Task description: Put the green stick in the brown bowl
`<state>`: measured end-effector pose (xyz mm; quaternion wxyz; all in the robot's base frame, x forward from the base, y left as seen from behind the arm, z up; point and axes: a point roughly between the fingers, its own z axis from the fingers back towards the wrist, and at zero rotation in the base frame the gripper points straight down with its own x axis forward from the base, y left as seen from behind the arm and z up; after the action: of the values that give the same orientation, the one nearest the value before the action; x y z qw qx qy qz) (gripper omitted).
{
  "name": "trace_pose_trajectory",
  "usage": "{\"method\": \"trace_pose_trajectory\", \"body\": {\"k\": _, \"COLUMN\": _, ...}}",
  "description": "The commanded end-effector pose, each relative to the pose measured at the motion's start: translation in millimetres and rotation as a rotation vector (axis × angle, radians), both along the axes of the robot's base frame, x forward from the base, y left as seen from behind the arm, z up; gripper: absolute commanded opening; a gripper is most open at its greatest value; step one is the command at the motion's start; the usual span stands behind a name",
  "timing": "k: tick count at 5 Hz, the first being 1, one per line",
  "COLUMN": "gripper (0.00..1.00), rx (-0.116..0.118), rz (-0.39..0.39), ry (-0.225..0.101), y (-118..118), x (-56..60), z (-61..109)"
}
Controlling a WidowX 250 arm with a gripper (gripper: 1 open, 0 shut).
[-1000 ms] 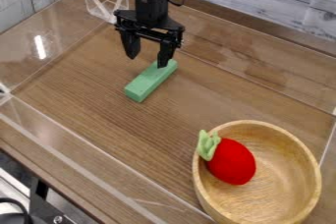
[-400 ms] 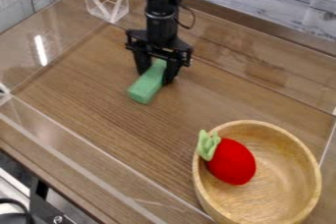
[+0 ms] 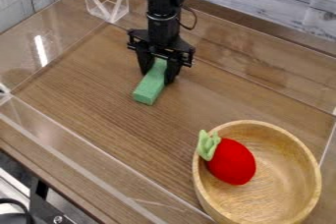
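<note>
In our camera view, here's the black gripper (image 3: 156, 63), down at the wooden table (image 3: 92, 105) with its fingers around the far end of the green stick (image 3: 149, 87), and we see it pinching that stick! The stick's near end pokes out from the fingers, toward us. Well apart from the gripper, nearer us and to the right, sits the brown bowl (image 3: 282, 196), a red strawberry toy (image 3: 231, 161) with a green top inside it, against the bowl's left side.

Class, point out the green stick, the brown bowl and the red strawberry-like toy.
Green stick (image 3: 148, 89): camera view, its near end.
Brown bowl (image 3: 296, 177): camera view, bare inside, right side.
Red strawberry-like toy (image 3: 231, 163): camera view, its red body.
</note>
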<state>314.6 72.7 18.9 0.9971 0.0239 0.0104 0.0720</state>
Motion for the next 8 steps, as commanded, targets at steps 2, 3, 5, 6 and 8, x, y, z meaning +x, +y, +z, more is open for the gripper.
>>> {"method": "trace_pose_trajectory", "body": {"k": 2, "gripper": 0.00, "rx": 0.018, "rz": 0.163, "ry": -0.026, "y": 6, "x": -6.0, "z": 18.4}}
{"method": "trace_pose_trajectory", "body": {"k": 3, "gripper": 0.00, "rx": 0.020, "rz": 0.117, "ry": -0.022, "y": 17, "x": -15.6, "z": 29.8}}
{"method": "trace_pose_trajectory", "body": {"k": 5, "gripper": 0.00, "rx": 0.016, "rz": 0.060, "ry": -0.030, "y": 11, "x": -24.3, "z": 38.3}}
{"method": "trace_pose_trajectory", "body": {"k": 6, "gripper": 0.00, "rx": 0.014, "rz": 0.062, "ry": -0.036, "y": -1, "x": -23.6, "z": 31.7}}
{"method": "trace_pose_trajectory", "body": {"k": 8, "gripper": 0.00, "rx": 0.016, "rz": 0.076, "ry": -0.041, "y": -12, "x": -12.6, "z": 28.9}}
